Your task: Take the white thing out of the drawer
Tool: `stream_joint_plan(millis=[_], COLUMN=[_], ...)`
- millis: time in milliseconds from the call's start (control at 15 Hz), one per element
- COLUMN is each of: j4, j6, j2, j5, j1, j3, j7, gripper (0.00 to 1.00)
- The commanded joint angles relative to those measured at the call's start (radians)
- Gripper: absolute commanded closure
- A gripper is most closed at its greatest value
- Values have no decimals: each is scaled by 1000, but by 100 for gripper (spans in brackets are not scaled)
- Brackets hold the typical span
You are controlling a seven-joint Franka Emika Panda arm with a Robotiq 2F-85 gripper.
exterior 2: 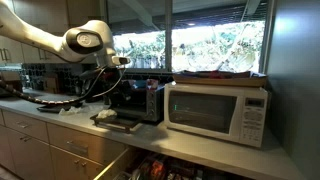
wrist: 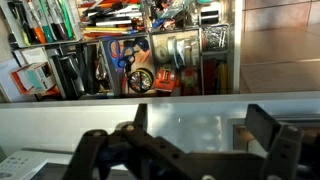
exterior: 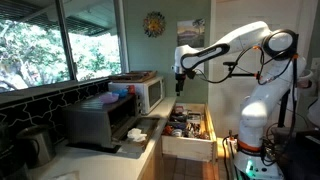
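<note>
A kitchen surface (exterior 2: pixel 205 148) runs beneath a wide window and carries a microwave (exterior 2: pixel 218 110) with a toaster oven (exterior 2: pixel 130 100) beside it. Below the front edge of the surface, in front of the microwave, the drawer (exterior: pixel 188 148) is pulled well out and is crammed with clutter. The claw (exterior: pixel 181 78) hangs in the air over the drawer, clear of everything. In the wrist view the claw (wrist: pixel 200 130) is released, its fingers (wrist: pixel 262 128) spread wide with nothing between them. That view looks down on rows of pens (wrist: pixel 45 20), a pair of scissors (wrist: pixel 125 62) and other small tools packed tightly into compartments. A pale item (wrist: pixel 22 78) with a red mark lies at the left end of the drawer and may be the white thing, though it is too small and crowded to be sure. The step in hand appears to be lining up over the target before the descent. To do it well, the arm should shift sideways until the pale item sits midway between the fingers, and turn the wrist so they close across its narrow side. It should then lower straight down, keeping the fingers clear of the dividers and the wooden rim. The neighbouring tools sit close, so a wide opening risks catching one of them.
</note>
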Motion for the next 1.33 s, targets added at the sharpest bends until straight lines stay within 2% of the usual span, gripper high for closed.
stream_joint_plan(millis=[0,133,333,467,800,867,1133,1267], j4=[3,-14,-78,-113,-142,-137,-138,-168], j6=[-4,15,57,75,137,113,122,278], j2=[0,-1,19,54,146,117,145,178], j5=[-3,-34,-75,-95,-8,-46,-23,-65], j1=[7,-1,-24,-60,-111,-109,-119,-117], j3=[-5,-3,-46,-80,-199,-162,-187,-196], j7=[2,-4,-40,-14,-60,-30,-46,-81], gripper=[0,0,0,0,0,0,0,0])
